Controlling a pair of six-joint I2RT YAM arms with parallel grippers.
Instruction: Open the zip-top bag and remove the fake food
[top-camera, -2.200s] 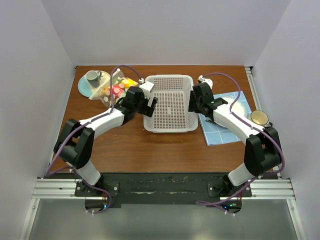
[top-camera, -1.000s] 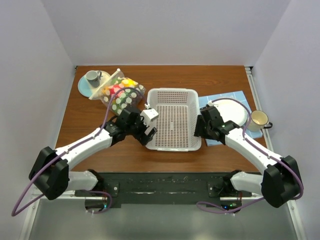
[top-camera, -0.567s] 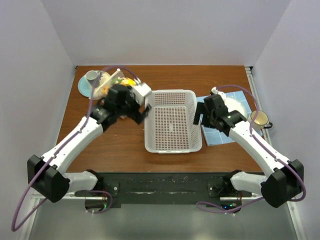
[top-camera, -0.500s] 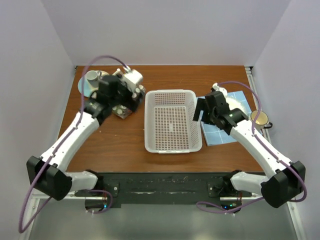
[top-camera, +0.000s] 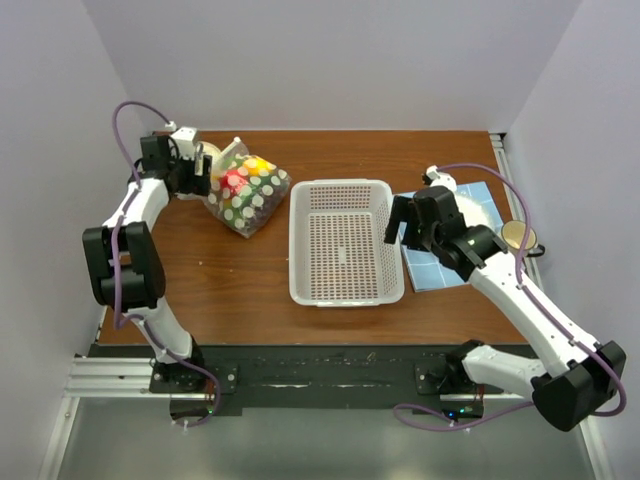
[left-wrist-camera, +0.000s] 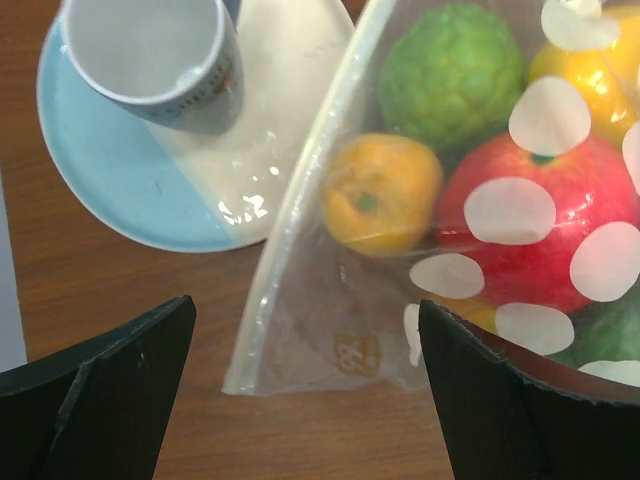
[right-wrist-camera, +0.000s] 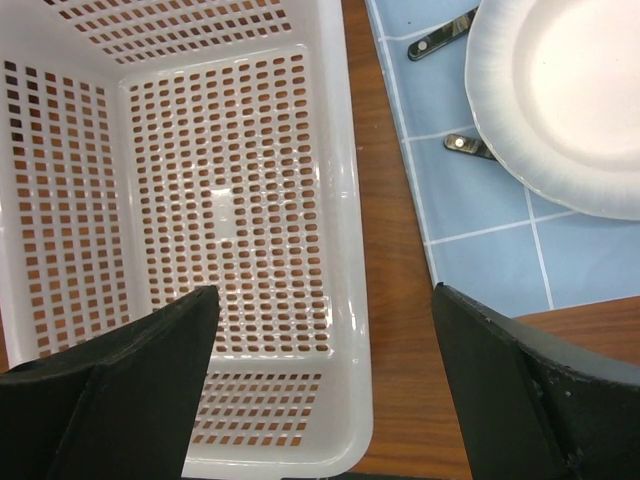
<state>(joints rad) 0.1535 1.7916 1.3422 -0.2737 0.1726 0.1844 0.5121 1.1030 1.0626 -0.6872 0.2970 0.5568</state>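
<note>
Left of the basket (top-camera: 345, 297), the zip-top bag (top-camera: 248, 200) lies on the worktop (top-camera: 250, 285), fake food (left-wrist-camera: 540, 220) inside. Left fingers (left-wrist-camera: 100, 390), wide apart and empty, hover over its zip edge, likely to pinch it; right fingers (right-wrist-camera: 120, 380) gape empty above the basket.

Bright, even overhead light; faint soft shadows; glare on zip-top bag (left-wrist-camera: 330, 310) and saucer (left-wrist-camera: 240, 195); wrist views sharp.

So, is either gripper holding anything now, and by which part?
Nothing is held. The left gripper is open above the zip-top bag edge; the right gripper is open above the basket rim.
</note>
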